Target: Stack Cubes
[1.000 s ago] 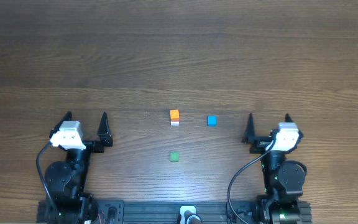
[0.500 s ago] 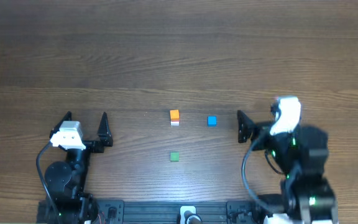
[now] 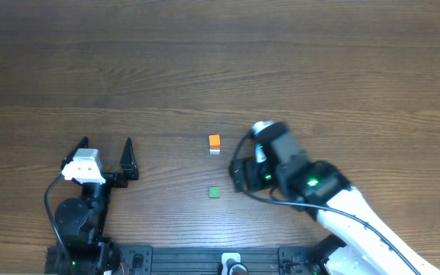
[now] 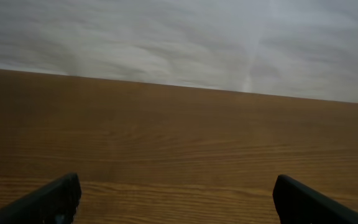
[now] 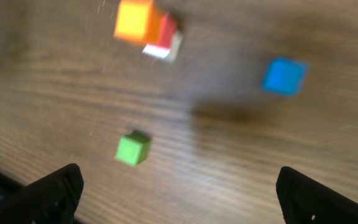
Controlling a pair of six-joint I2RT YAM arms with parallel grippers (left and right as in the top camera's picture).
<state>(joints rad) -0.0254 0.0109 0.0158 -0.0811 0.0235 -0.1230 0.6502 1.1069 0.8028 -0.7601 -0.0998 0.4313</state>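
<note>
Approach step, I judge: the right tool (image 5: 179,177), fingers apart and empty, hovers just right of frame centre. A small orange cube (image 3: 215,140) sits on a red cube on a white one (image 5: 166,38) at centre, with a small green cube (image 3: 214,192) below it and a small blue cube (image 5: 284,76) loose nearby. Next, the tool should centre over a loose cube and descend; the left tool (image 3: 105,145) is spread at lower left

I see a grained wooden table (image 3: 220,61), dull-sheened. The green cube (image 5: 133,149) and blue cube (image 5: 284,76) look smooth, matt.

1. From where I stand, no text, label, brand, number or sign can be read anywhere.
</note>
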